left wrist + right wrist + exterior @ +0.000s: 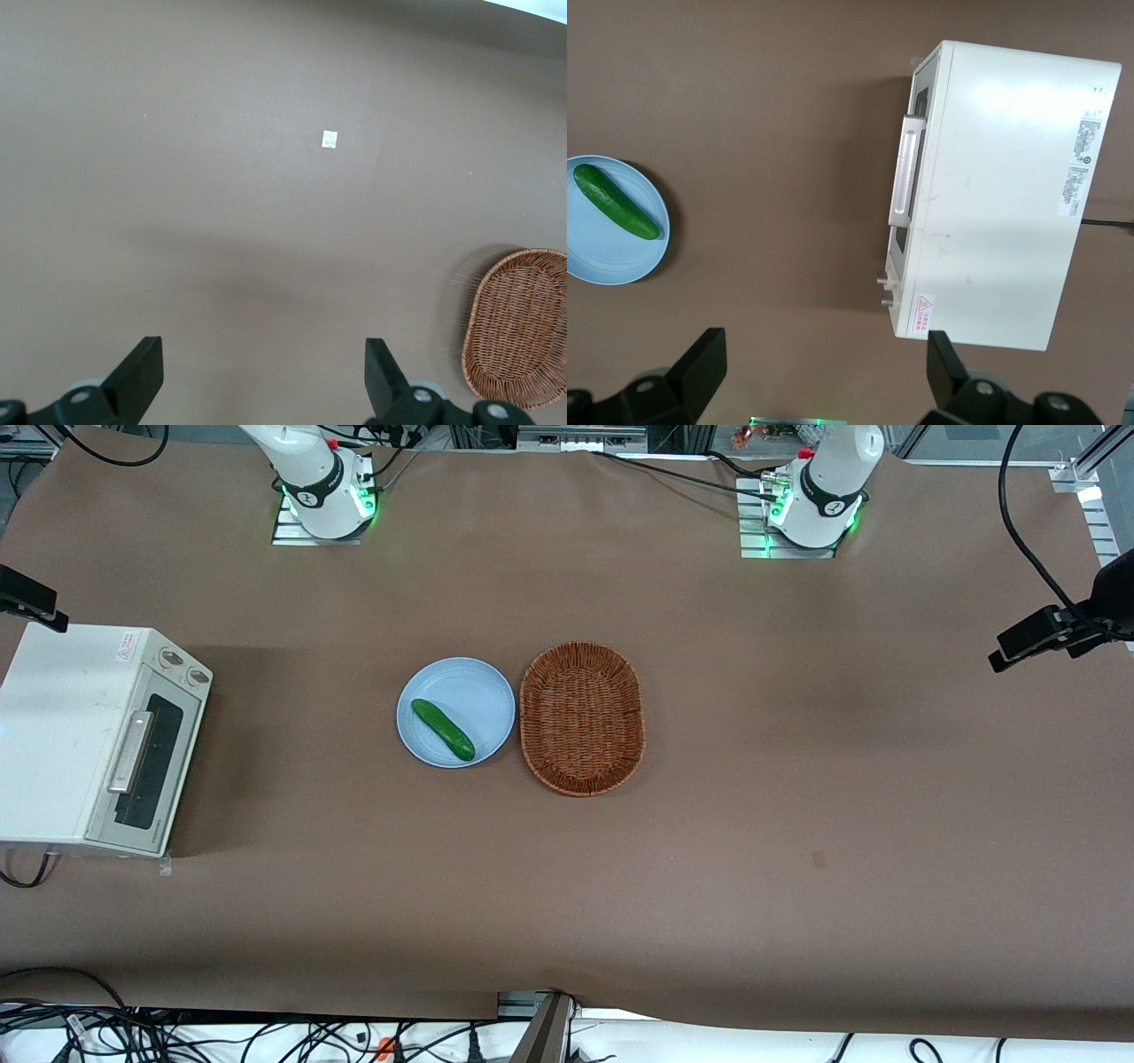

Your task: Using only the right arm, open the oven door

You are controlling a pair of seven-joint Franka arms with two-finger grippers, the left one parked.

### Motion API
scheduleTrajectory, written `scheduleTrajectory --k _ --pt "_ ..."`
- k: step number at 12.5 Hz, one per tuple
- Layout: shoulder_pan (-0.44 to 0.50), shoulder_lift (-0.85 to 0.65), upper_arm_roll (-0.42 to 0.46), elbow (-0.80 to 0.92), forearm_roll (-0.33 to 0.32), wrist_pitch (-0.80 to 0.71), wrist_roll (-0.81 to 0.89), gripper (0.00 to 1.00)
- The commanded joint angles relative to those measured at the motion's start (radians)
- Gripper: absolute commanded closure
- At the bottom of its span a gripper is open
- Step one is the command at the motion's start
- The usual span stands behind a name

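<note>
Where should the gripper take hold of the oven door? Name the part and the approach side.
Probably the silver handle on the oven door. The bar runs along the door's upper edge and stands off the glass, so the jaws could close across it from above, in front of the oven. The door is shut. The gripper is open, high above the table, touching nothing.

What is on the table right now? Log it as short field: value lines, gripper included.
oven door: shut, silver handle untouched
oven: at working arm's end of table
gripper: open, high above the table, apart from oven
plate: light blue, holds cucumber
basket: wicker, beside plate, nothing in it
</note>
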Motion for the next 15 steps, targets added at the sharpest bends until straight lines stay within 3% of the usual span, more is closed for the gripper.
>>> scheduleTrajectory --k 1,15 --pt "0.000 0.000 0.005 0.008 0.006 -0.013 0.010 0.00" --pt "0.039 0.026 0.007 0.005 -0.005 -0.083 -0.009 0.00"
